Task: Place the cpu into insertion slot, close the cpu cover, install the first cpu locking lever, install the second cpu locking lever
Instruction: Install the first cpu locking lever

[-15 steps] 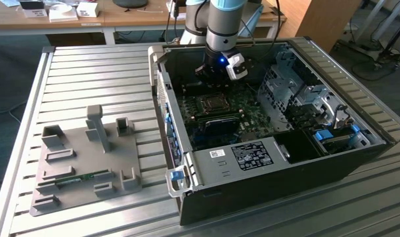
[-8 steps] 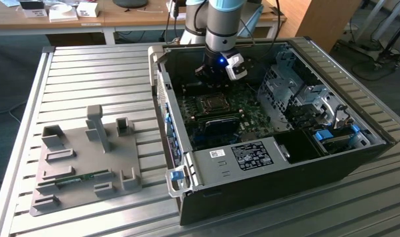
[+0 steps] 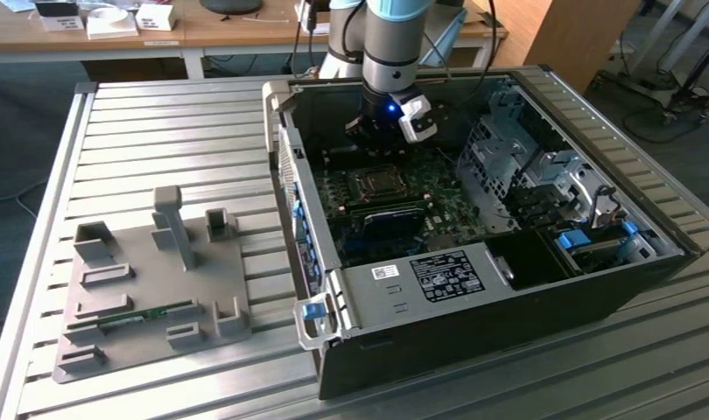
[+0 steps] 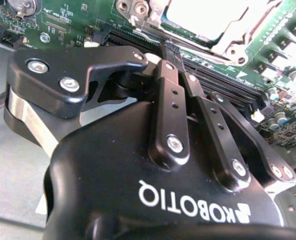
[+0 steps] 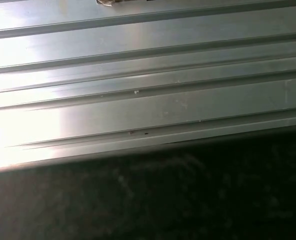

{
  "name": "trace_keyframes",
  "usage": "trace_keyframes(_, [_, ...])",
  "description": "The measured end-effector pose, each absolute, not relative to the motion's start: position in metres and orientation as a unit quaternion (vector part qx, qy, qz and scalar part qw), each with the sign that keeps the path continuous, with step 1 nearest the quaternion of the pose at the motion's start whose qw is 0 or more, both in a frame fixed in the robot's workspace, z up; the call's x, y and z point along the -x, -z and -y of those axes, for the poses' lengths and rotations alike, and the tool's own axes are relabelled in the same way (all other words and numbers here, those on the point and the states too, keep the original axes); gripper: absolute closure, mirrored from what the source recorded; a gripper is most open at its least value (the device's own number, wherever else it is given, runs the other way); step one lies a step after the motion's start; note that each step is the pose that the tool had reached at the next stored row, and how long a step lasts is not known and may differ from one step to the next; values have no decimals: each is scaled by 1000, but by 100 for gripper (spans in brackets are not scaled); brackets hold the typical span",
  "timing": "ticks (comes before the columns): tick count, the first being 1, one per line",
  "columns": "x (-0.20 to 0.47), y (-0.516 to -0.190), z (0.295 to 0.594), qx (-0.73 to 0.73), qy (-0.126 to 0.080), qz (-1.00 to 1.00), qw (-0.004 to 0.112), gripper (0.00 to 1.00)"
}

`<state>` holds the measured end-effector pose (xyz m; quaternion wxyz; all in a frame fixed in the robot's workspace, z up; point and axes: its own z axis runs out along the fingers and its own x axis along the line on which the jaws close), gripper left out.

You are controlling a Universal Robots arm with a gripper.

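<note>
The gripper [image 4: 170, 52] hangs with jaws pressed together, apparently empty, tips just beside the socket. Beyond them the cpu [image 4: 203, 16] sits in the socket, the cover [image 4: 240, 35] lying around it. A sideways slip could gouge the board [image 4: 90, 12].

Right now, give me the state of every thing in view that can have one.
gripper: shut, fingertips together, nothing visible between them, close to the socket.
cpu: seated in the socket, silver top up.
cpu cover: looks lowered around the cpu; whether it is latched cannot be told.
computer case: lying on its side, open.
circuit strip: standing on its long edge in the grey fixture.
</note>
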<state>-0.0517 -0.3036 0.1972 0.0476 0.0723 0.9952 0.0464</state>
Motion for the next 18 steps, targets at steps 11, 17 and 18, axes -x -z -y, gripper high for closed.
trace_keyframes(11, [52,-202,304,-72,-47,-995,48,89])
trace_keyframes(17, [51,-203,303,-74,-46,-995,48,89])
trace_keyframes(18, [51,-203,303,-75,-46,-995,48,89])
